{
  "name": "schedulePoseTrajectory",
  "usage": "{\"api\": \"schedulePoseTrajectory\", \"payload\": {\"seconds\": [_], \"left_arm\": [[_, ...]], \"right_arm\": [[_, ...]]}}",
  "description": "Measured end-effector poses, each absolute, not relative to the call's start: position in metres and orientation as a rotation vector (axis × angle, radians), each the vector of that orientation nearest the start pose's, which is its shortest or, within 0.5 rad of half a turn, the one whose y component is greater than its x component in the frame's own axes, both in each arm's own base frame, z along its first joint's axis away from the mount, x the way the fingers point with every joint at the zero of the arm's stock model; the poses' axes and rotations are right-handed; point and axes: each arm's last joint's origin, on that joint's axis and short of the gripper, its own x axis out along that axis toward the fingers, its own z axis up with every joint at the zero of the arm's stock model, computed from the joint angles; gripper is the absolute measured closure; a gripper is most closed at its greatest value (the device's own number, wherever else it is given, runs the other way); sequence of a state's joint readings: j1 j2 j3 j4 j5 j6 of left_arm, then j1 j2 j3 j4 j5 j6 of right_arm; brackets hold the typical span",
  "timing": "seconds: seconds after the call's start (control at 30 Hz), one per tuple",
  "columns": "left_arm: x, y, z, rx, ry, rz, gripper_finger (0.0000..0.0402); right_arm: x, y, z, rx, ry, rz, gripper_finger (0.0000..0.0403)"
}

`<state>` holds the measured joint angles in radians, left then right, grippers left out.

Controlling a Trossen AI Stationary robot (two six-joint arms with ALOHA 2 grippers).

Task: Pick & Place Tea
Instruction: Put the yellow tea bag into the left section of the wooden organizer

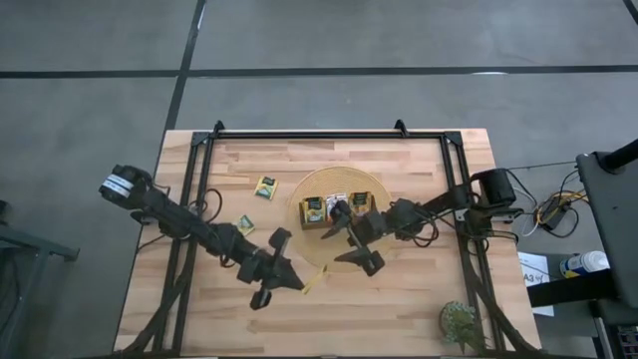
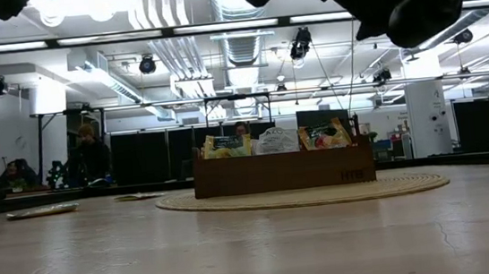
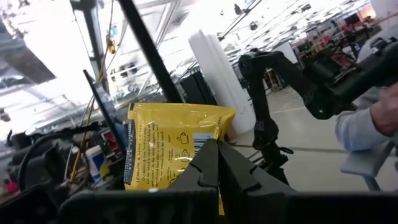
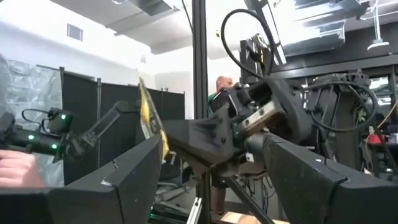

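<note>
Wooden worktop (image 1: pixel 399 299) in a bright, strip-lit hall.
Left tool (image 1: pixel 295 283) clamped on a yellow tea packet (image 3: pixel 171 149); right tool (image 1: pixel 349 242) spread apart above the round mat (image 1: pixel 376 185).

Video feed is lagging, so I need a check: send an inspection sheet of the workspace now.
Surface: wooden table; round mat under tray.
Job's things: tray packets in all compartments; two loose packets on table; yellow packet held.
Clutter: small plant.
Grippers: left gripper jaws shut on yellow packet; right gripper jaws open, empty.
Cables: cables off table's right side.
Surroundings: person behind table.
</note>
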<state>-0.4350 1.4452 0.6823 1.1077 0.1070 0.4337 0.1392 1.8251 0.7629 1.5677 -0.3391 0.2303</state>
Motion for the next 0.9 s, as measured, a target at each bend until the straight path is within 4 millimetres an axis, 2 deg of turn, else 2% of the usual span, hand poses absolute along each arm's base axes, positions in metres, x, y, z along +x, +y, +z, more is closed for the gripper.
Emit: {"api": "schedulePoseTrajectory", "payload": {"seconds": [0.17, 0.43, 0.67, 0.9], "left_arm": [[0.265, -0.133, 0.272, 0.402, -0.472, -0.460, 0.0401], [0.265, -0.132, 0.273, 0.400, -0.471, -0.429, 0.0401], [0.265, -0.132, 0.273, 0.398, -0.469, -0.429, 0.0401], [0.265, -0.132, 0.273, 0.394, -0.467, -0.431, 0.0401]], "right_arm": [[0.338, 0.059, 0.222, 0.169, -0.458, 0.536, 0.0132], [0.339, 0.075, 0.224, 0.114, -0.485, 0.571, 0.0137], [0.350, 0.081, 0.228, 0.095, -0.490, 0.572, 0.0139], [0.363, 0.087, 0.239, 0.081, -0.464, 0.576, 0.0140]]}}
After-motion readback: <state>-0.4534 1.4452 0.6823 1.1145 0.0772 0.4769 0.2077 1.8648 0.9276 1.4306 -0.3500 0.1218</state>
